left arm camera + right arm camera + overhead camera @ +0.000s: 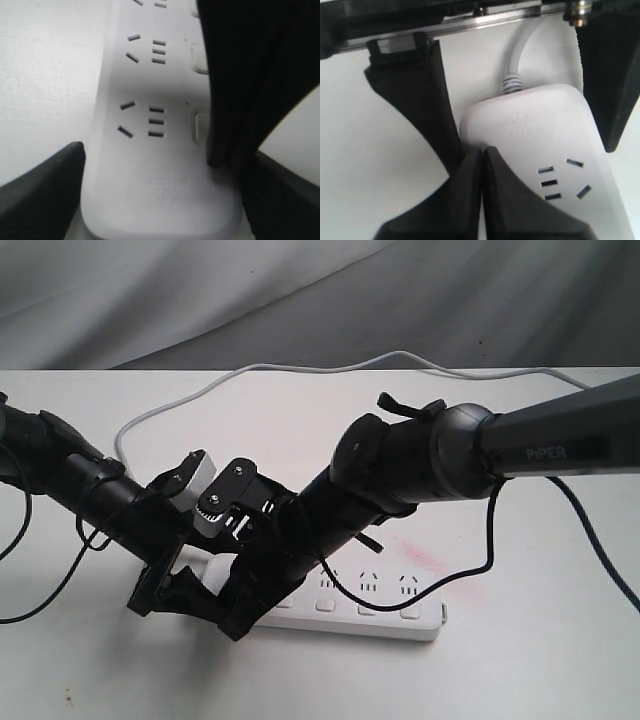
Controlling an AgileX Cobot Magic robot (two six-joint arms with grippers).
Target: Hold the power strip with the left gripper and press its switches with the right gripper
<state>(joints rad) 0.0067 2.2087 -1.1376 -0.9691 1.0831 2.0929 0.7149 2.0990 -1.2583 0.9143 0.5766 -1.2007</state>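
Strip (385,610) lies on table (520,670), its cord end hidden under both grippers in exterior view. Left gripper (172,592) clamps that end. Right gripper (482,156) has fingers pressed together, tips on strip. Right arm (560,445) reads "PiPER". Strip's embossed logo (522,125) is unreadable.

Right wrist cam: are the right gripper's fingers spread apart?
No. The right gripper has its two black fingers pressed together with only a thin seam between them, tips over the power strip.
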